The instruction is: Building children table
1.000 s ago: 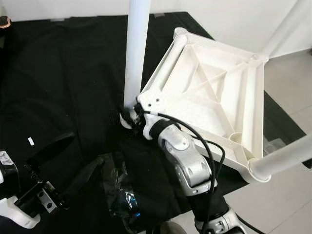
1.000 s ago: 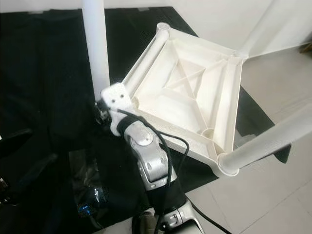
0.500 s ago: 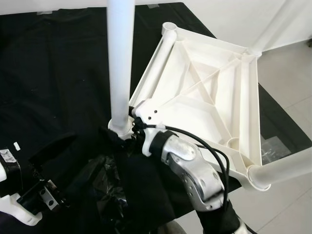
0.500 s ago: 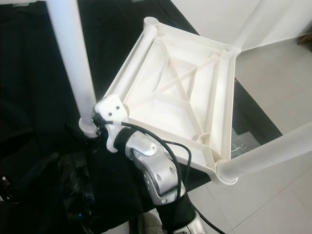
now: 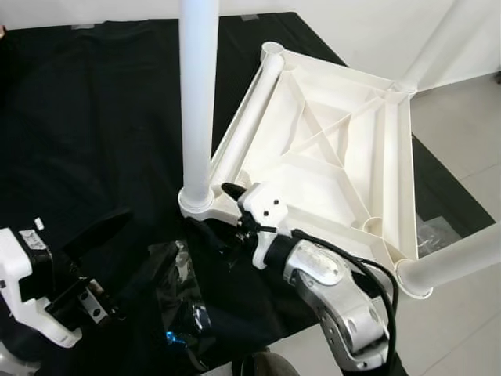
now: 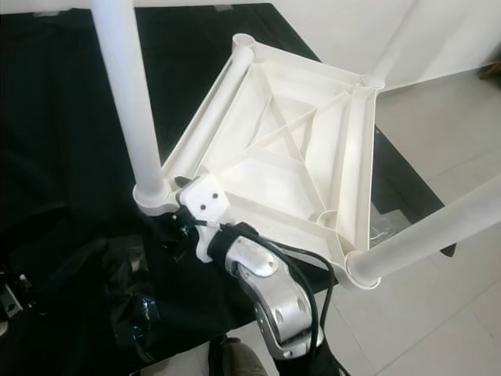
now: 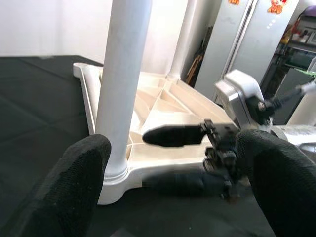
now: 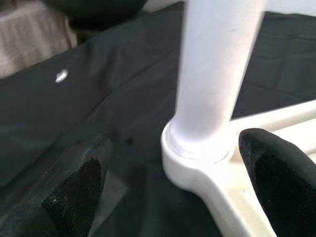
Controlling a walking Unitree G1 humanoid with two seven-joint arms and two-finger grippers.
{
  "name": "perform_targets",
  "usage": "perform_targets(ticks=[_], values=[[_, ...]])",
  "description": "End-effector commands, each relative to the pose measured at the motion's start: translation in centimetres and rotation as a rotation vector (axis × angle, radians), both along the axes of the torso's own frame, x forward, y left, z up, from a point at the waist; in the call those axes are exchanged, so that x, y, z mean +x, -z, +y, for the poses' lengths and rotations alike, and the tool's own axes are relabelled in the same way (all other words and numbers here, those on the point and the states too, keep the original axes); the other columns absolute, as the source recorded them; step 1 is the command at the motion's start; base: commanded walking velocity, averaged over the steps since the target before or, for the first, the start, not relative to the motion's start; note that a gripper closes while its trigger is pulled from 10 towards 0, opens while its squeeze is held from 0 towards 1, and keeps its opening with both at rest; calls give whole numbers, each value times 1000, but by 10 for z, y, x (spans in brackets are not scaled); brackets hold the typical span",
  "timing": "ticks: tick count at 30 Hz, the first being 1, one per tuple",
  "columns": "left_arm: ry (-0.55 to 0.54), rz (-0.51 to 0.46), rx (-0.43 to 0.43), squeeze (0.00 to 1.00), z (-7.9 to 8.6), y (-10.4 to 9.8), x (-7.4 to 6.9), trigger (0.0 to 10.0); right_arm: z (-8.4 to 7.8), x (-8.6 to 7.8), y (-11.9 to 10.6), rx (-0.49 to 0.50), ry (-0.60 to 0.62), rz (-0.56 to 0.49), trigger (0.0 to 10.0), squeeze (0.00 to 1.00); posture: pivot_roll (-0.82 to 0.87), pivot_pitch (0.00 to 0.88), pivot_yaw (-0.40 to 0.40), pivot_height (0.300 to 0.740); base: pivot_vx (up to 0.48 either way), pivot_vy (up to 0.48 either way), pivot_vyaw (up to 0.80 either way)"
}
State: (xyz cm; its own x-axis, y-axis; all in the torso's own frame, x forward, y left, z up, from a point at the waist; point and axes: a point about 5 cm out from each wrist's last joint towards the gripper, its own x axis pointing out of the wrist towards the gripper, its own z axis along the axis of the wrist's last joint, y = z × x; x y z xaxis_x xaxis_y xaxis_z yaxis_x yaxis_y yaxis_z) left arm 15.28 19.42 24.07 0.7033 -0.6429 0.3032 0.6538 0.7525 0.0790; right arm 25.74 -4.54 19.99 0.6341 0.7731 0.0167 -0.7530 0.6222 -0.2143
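While bent low, right end effector (image 5: 228, 205) spread apart beside table leg (image 5: 197, 94); left end effector (image 5: 117, 251) apart.

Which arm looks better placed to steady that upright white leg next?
Probably the right. The right gripper sits open beside the leg at its corner socket, jaws either side in its wrist view. The left gripper is open farther back, over the black cloth.

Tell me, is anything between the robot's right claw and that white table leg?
Nothing visible. The right gripper is open with the table leg straight ahead between its fingers, where the leg sits in the upside-down tabletop.
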Motion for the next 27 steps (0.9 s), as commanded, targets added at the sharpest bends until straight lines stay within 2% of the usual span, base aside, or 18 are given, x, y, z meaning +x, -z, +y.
perform_targets(ticks=[1,3,4,6,7,8,9,11,13,17,19,20,23,24,27], values=[[-5,34,6,0,0,6,2,10000,-1,-6,9,-74,-12,24,10000,1000,138,226,-117,740,0,0,0],[-12,31,3,0,0,7,4,10000,-9,-6,16,-176,0,8,10000,969,134,225,-116,740,0,0,0],[-12,31,3,0,0,7,4,10000,-9,-6,16,-176,0,8,10000,969,134,225,-116,740,0,0,0],[-11,31,2,0,-2,8,5,10000,-21,0,19,-255,50,-19,10000,463,132,224,-116,740,0,0,0],[-11,31,2,0,-2,8,5,10000,-21,0,19,-255,50,-19,10000,463,132,224,-116,740,0,0,0],[-1,32,-4,0,-4,8,6,10000,-39,15,14,-318,128,-24,10000,0,126,222,-112,740,0,0,0],[-1,32,-4,0,-4,8,6,10000,-39,15,14,-318,128,-24,10000,0,126,222,-112,740,0,0,0],[5,32,-7,0,-5,8,7,10000,-52,24,8,-360,160,-17,10000,0,124,220,-114,740,0,0,0],[8,30,-9,0,-6,8,7,10000,-57,28,4,-376,159,-2,10000,0,122,220,-116,740,0,0,0],[9,29,-9,0,-7,8,7,10000,-62,33,-1,-389,166,21,10000,0,122,222,-120,740,0,0,0],[9,28,-10,0,-8,8,6,10000,-62,32,2,-373,147,88,10000,0,123,223,-121,740,0,0,0],[9,28,-10,0,-8,8,6,10000,-62,32,2,-373,147,88,10000,0,123,223,-121,740,0,0,0],[9,26,-9,0,-9,8,6,10000,-61,29,11,-348,77,228,10000,0,127,226,-123,740,0,0,0],[10,26,-10,0,-9,8,6,10000,-62,30,12,-351,62,255,7373,0,126,228,-123,740,0,0,0],[11,26,-12,0,-10,8,5,10000,-69,36,10,-360,69,302,7373,0,125,231,-127,740,0,0,0]])
